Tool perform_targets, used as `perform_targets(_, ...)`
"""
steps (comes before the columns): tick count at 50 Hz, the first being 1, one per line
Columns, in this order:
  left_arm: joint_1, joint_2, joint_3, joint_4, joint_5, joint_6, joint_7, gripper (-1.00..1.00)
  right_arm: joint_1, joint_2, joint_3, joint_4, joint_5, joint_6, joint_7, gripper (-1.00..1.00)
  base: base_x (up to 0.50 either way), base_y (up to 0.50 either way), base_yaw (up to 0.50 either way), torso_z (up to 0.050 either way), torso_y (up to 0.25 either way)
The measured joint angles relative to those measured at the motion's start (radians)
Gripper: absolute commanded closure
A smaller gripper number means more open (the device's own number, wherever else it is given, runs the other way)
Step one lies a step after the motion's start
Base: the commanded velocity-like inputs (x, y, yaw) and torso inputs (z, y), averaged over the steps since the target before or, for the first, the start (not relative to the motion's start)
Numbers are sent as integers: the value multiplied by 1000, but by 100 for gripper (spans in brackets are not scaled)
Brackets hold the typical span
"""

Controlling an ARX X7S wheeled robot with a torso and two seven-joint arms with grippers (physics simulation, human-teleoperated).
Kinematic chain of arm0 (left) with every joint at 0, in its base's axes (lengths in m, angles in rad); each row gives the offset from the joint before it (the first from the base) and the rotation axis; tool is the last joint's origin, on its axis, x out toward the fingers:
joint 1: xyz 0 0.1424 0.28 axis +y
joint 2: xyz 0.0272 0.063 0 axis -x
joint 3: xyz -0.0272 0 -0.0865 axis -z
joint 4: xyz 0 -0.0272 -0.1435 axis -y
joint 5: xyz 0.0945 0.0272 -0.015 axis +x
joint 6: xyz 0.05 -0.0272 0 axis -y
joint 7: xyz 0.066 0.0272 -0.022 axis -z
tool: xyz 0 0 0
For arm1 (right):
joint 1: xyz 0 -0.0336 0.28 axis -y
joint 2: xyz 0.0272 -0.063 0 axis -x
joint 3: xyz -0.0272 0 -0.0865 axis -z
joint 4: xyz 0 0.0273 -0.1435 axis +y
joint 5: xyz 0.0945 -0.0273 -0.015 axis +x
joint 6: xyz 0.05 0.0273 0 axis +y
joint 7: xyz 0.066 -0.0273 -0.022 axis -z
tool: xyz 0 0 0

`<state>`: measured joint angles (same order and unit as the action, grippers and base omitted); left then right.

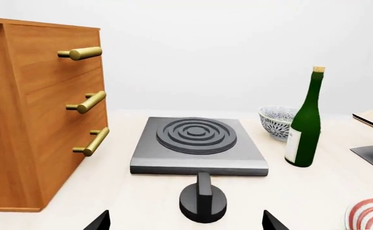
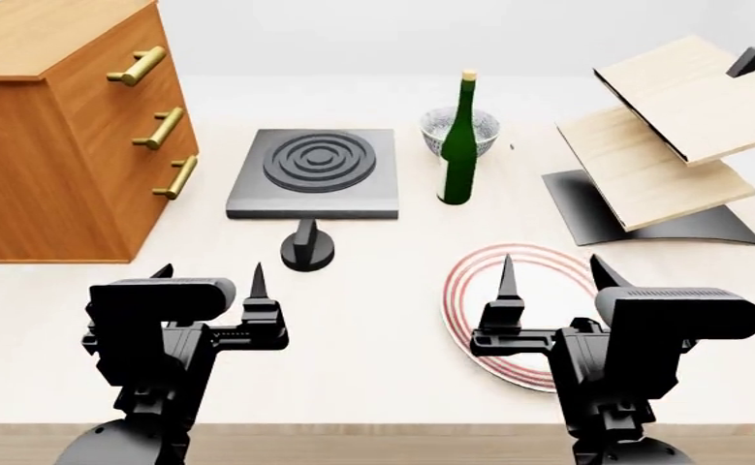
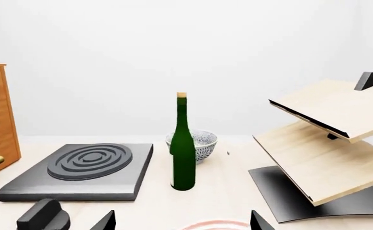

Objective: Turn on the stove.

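The stove is a flat dark-grey slab with a dark ringed burner; it also shows in the left wrist view and the right wrist view. Its black round knob sits on the table just in front of it, also in the left wrist view and the right wrist view. My left gripper is open and empty, a short way in front of the knob. My right gripper is open and empty above the red-ringed white plate.
A wooden drawer cabinet with brass handles stands left of the stove. A green bottle and a patterned bowl stand right of it. A tilted wooden two-shelf rack on a dark base is at far right.
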<state>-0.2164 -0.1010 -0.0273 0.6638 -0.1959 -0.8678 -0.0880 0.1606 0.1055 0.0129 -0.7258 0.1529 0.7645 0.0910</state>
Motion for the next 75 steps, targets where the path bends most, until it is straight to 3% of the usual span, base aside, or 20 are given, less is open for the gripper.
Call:
perform_targets(17,5,-13,4,-5,-15,24,-17,-100,-2,11,-1,5,25,-12,16,-100,500,0,0,0,0)
perform_targets(29,9,-29,24,-70,0,106,-22,-100,-11,23,-19,25,15,-34,38,-100,33,0,0,0,1)
perform_targets(55,-159,-43,67,-968,151,781,-82,-100,-33,42,-40,49,14,-74,72,-100,0,0,0,0,0)
perform_targets(75,-286,-4,105,-1405,177,1041,-102,-100,-53,54,-50,54,27,-99,84,-100,0,0,0,0,0)
